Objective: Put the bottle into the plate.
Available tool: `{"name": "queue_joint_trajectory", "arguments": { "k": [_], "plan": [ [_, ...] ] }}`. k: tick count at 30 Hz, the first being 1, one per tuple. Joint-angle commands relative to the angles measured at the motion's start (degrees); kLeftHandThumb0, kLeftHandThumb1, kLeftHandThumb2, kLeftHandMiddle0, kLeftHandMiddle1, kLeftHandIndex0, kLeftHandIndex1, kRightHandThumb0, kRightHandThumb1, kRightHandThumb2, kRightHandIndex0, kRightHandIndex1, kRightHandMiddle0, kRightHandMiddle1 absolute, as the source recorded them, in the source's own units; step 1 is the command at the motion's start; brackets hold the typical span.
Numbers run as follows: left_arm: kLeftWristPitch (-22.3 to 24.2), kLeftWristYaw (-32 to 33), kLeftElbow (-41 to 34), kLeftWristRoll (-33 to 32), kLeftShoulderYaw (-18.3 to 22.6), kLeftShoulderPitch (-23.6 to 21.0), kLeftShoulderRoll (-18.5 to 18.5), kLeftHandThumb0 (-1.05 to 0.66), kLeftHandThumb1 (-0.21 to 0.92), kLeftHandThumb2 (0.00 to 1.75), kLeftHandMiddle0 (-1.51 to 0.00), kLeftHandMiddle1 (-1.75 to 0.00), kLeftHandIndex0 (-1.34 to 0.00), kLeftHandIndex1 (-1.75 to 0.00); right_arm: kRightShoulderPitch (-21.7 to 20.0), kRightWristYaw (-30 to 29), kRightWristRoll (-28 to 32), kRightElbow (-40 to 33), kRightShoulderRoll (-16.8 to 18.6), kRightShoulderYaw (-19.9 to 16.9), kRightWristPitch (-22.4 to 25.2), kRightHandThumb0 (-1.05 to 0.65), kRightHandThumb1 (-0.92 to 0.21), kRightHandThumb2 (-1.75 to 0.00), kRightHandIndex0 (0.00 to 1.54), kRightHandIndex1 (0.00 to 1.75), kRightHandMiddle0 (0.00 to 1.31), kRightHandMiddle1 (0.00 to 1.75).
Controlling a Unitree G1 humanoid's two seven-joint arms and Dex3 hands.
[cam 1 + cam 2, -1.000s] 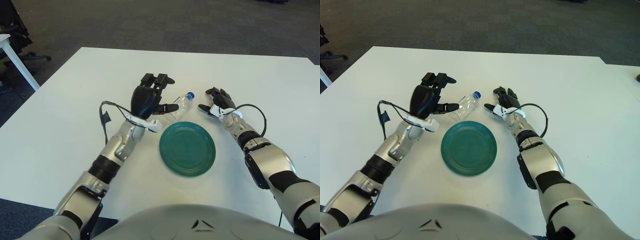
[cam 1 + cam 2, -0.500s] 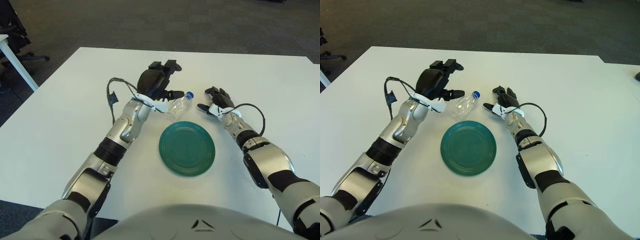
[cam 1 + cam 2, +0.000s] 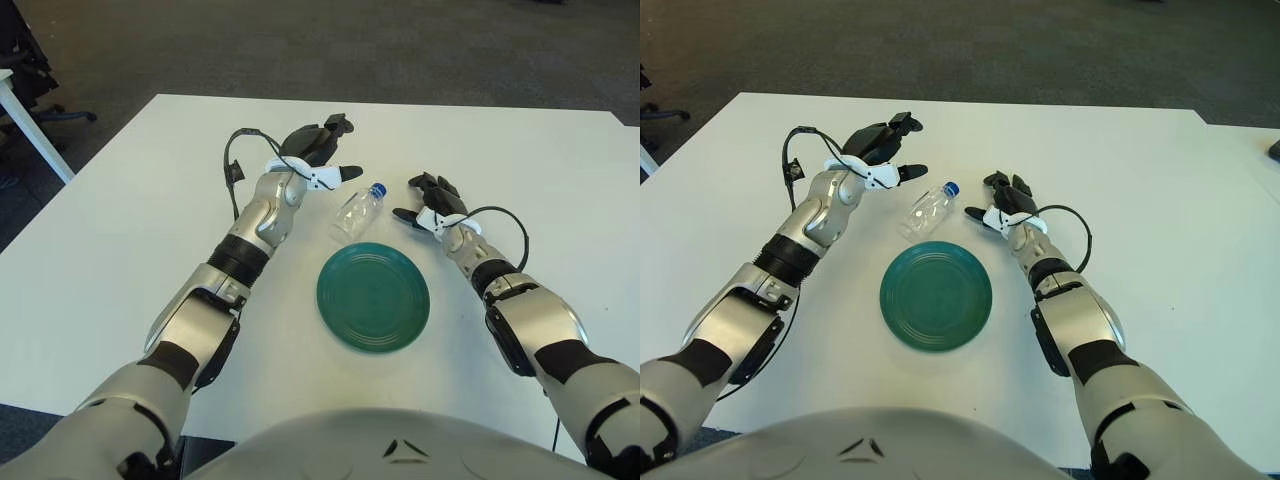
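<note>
Item: bottle. Clear plastic, blue cap, lying on its side on the white bench, just beyond the far rim of the green plate, cap pointing away from the plate. It looks empty, so I judge it light, thin-walled, easily dented, and prone to roll or skid on the smooth bench.

Grip: I would take it across the mid-body, fingers either side, squeezing gently.

Left hand: beyond the bottle, left of its cap, fingers spread, holding nothing.

Right hand: right of the cap, near the bottle, fingers mostly spread, holding nothing.
</note>
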Motion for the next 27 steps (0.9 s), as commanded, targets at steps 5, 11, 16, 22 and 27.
{"name": "queue_joint_trajectory", "arguments": {
  "k": [5, 11, 16, 22, 27],
  "plan": [
    [3.0, 1.4, -1.4, 1.1, -2.0, 1.3, -2.0, -1.05, 0.92, 0.6, -0.34, -0.1, 0.0, -0.72, 4.2, 2.5, -0.2, 3.1, 1.6, 0.6, 2.5, -0.73, -0.92, -0.35, 0.36, 0.63, 0.01, 0.89],
    [4.4, 2.6, -2.5, 1.4, -2.9, 2.6, -3.2, -1.05, 0.92, 0.61, -0.35, -0.09, 0.0, -0.7, 4.5, 1.6, -0.2, 3.0, 1.3, 0.7, 1.9, -0.74, -0.92, -0.37, 0.37, 0.65, 0.01, 0.91],
    [5.4, 3.9, -2.2, 1.6, -3.1, 3.1, -4.3, -1.05, 0.92, 0.6, -0.35, -0.08, 0.0, -0.67, 4.8, 1.0, -0.2, 2.8, 0.9, 0.9, 0.9, -0.72, -0.92, -0.34, 0.36, 0.66, 0.02, 0.92],
    [7.2, 6.6, -0.1, 2.1, -3.8, 3.1, -6.4, -1.04, 0.92, 0.59, -0.36, -0.07, 0.0, -0.62, 4.6, 1.1, -0.5, 2.8, 0.9, 1.3, 0.7, -0.71, -0.92, -0.3, 0.36, 0.68, 0.04, 0.92],
    [9.0, 9.5, 1.7, 2.7, -4.4, 3.1, -7.9, -1.04, 0.92, 0.59, -0.38, -0.08, 0.0, -0.59, 4.4, 1.5, -0.6, 2.8, 1.0, 1.6, 1.3, -0.7, -0.92, -0.29, 0.36, 0.7, 0.05, 0.92]
  ]
}}
